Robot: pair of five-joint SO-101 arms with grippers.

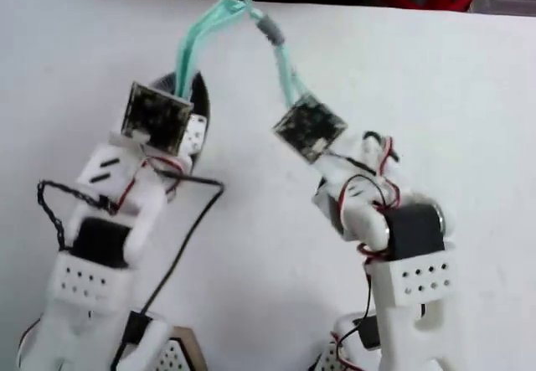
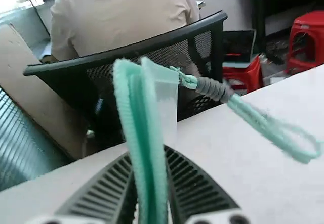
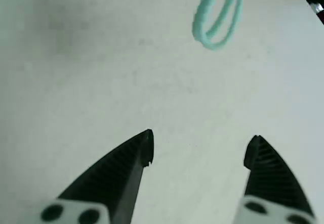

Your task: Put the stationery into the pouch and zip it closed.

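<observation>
1. Left end effector (image 2: 148,159): clamped together on the teal zip edge of the pouch (image 2: 165,100). It holds the pouch upright off the table (image 3: 101,57). In the high view the pouch rises from the left arm toward 12 o'clock.
2. My judgement is that this grip anchors one end of the zip, so that the slider can be drawn against it.
3. Zip pull (image 2: 210,86): grey, at the top end of the zip, with a teal cord loop (image 2: 283,133) trailing from it. In the high view the loop hangs toward 5 o'clock, down to your right arm.
4. Right end effector (image 3: 200,143): jaws apart, holding nothing, low over the table. The loop (image 3: 217,16) lies ahead of it, not between the jaws. You appear set to take it.
5. Stationery: you cannot tell from here whether it is inside the pouch.
6. Surface: plain white table, matte.
7. Room: a black mesh chair (image 2: 152,57) and red stools (image 2: 304,37) stand beyond the far edge.
</observation>
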